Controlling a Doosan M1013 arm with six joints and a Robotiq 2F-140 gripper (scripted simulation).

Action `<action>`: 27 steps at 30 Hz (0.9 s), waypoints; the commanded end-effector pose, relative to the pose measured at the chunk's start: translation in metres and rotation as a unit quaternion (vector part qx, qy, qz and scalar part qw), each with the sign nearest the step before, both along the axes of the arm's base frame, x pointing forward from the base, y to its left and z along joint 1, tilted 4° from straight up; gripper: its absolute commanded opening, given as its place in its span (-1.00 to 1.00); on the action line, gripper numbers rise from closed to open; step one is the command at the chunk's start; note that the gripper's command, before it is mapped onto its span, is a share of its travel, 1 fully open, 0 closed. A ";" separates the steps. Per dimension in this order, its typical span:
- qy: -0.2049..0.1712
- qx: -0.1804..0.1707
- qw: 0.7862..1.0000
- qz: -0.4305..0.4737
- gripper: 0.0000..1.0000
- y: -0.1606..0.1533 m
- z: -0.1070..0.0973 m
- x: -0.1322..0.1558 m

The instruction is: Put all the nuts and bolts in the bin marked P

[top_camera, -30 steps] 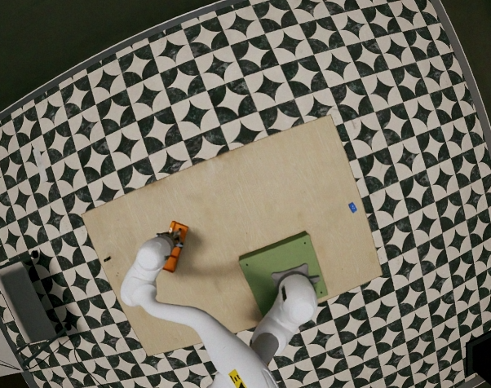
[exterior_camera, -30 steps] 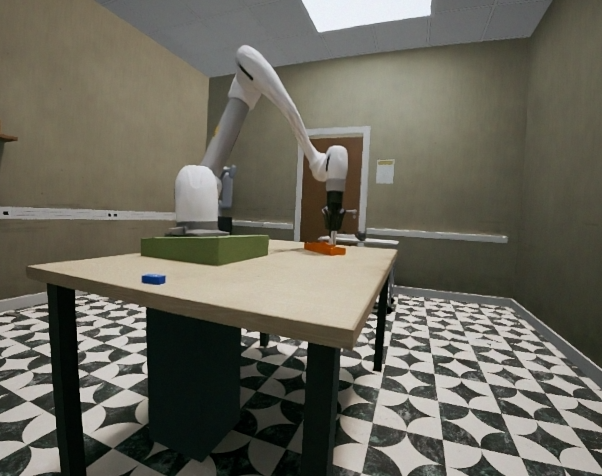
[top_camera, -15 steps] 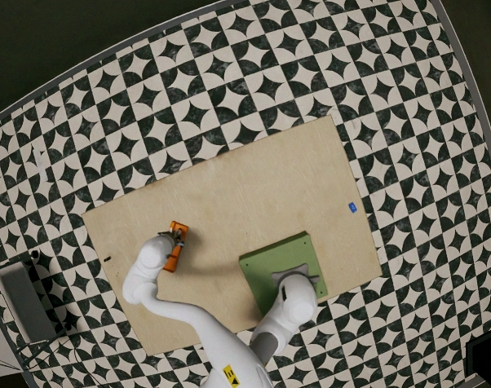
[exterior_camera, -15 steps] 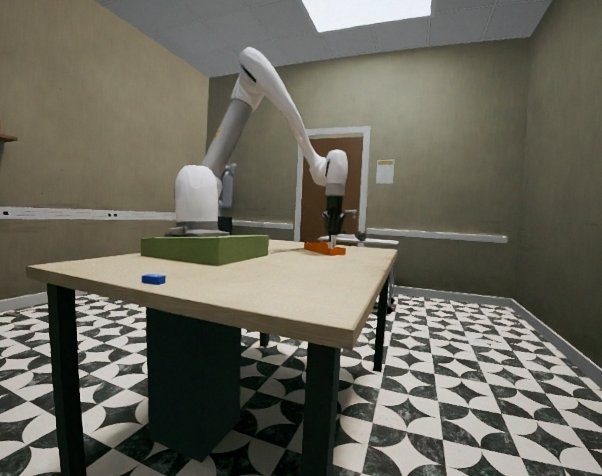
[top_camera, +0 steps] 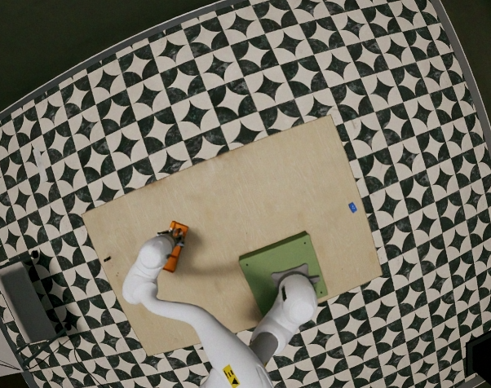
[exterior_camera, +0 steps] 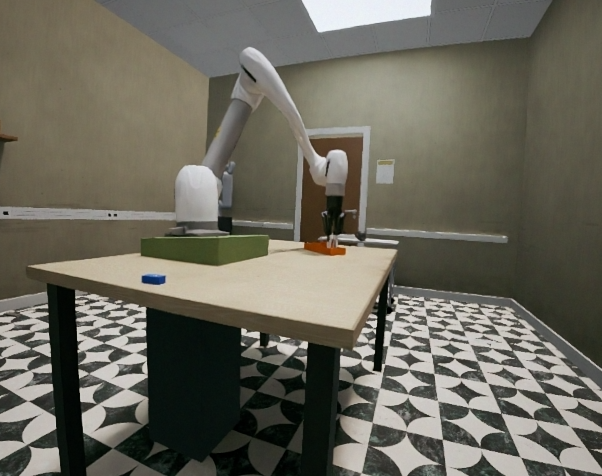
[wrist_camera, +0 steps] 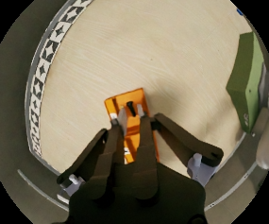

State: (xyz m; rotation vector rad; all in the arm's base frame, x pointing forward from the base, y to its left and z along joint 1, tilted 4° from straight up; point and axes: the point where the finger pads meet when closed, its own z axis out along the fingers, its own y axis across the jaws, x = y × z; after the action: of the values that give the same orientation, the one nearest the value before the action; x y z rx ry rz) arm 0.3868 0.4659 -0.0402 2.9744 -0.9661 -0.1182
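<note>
Ease the gripper (top_camera: 178, 237) (exterior_camera: 333, 241) (wrist_camera: 132, 112) straight up, clear of the walls of the orange bin (top_camera: 169, 266) (exterior_camera: 316, 247) (wrist_camera: 123, 97). Fingers only narrowly parted, apparently holding nothing. Between them, down in the bin's far section, a dark bolt (wrist_camera: 131, 109); check for overhang. A small pale-and-dark marking on the bin's side wall, too small to identify. Out on the table (top_camera: 245, 187) (exterior_camera: 291, 286) (wrist_camera: 174, 51), a dark piece (top_camera: 108, 258), possibly next. Letter P unreadable.
</note>
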 end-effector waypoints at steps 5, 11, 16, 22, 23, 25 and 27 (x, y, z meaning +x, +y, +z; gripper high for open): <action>0.000 0.001 1.000 0.000 -0.48 0.000 0.001 0.000; 0.000 0.001 1.000 0.000 -0.48 0.000 0.005 0.001; 0.000 0.001 1.000 0.000 -0.48 0.000 0.009 0.001; 0.000 0.001 1.000 0.000 -0.48 0.000 0.016 0.001; 0.000 0.001 1.000 0.000 -0.48 0.000 0.018 0.002; 0.000 0.001 1.000 0.000 -0.48 0.000 0.020 0.002; 0.000 0.001 1.000 0.000 -0.48 0.000 0.023 0.002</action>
State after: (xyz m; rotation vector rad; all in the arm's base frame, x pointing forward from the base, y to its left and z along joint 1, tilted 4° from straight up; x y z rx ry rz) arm 0.3882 0.4657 -0.0213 2.9744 -0.9661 -0.1181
